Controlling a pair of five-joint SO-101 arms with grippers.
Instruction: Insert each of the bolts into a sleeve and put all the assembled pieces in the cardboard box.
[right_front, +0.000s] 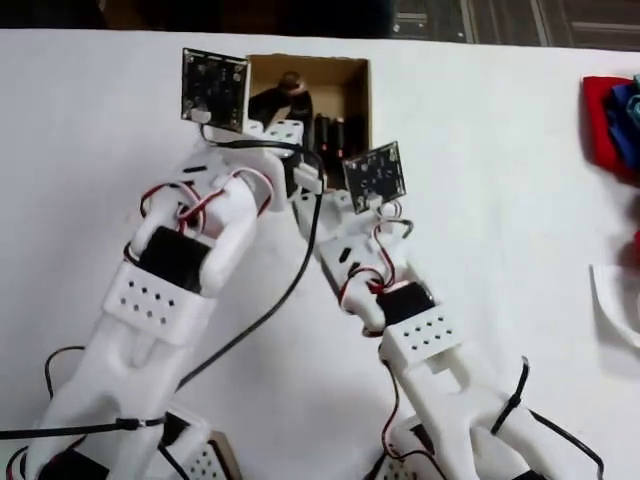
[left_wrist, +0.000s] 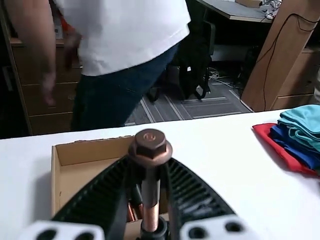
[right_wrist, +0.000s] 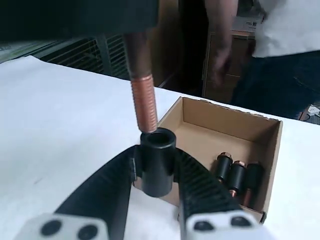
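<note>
by the cardboard box (right_wrist: 265, 132), left gripper (left_wrist: 150, 167) pinches bolt (left_wrist: 150, 145) vertical, coaxial with sleeve (right_wrist: 157, 167) clamped upright by right gripper (right_wrist: 156, 155).

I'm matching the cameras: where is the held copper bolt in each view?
High view: copper hex-head bolt over the brown cardboard box, seen head-on.
Left wrist view: bolt upright, in front of the box.
Right wrist view: threaded end at black cylindrical sleeve's mouth.
Shared landmark: the box.
</note>
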